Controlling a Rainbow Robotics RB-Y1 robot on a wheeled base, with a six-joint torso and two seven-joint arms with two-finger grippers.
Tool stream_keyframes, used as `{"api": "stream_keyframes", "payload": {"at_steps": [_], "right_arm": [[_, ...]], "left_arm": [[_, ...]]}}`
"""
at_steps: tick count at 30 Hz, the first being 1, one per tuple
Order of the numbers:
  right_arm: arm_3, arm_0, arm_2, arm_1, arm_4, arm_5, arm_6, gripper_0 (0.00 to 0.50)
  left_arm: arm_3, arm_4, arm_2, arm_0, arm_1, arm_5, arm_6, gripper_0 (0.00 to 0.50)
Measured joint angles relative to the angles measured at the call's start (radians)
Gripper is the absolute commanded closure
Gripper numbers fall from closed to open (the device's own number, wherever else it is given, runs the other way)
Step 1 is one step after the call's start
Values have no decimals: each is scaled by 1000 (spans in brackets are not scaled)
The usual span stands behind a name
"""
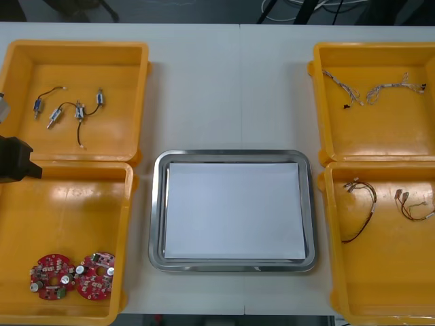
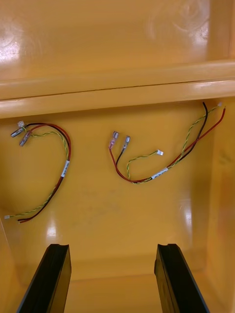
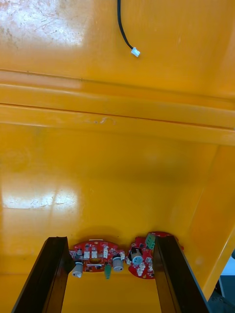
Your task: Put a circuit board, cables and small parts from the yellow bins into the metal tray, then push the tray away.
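Tray (image 1: 158,204) holds nothing yet. My left claw (image 3: 110,239) hangs behind the circuit boards (image 3: 95,253), my right claw (image 2: 112,246) over cables (image 2: 66,161), both spread wide. Next: dip, pinch.

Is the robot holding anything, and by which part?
Nothing. The left gripper is open, facing the circuit boards; the right gripper open, facing the red and yellow cables.

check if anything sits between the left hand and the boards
Nothing visible. The open left hand hangs behind the two boards, which lie uncovered on the bin floor. The right hand, open, is over the cables.
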Motion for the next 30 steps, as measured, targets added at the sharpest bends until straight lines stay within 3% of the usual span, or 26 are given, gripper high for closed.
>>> {"api": "stream_keyframes", "payload": {"at_steps": [6,15,22,27,30], "right_arm": [[41,13,-15,0,-52,0,0,0],[76,60,-57,0,-56,-14,0,0],[77,112,-57,0,-33,-93,-18,0],[77,130,-56,0,-5,-107,-176,0],[81,132,-53,0,15,-111,-208,0]], "left_arm": [[-24,0,0,33,5,0,0,0],[-135,0,0,199,62,-64,0,0],[-196,0,0,328,79,-212,0,0],[-234,-18,0,432,104,-317,0,0],[-248,-24,0,488,121,-377,0,0]]}}
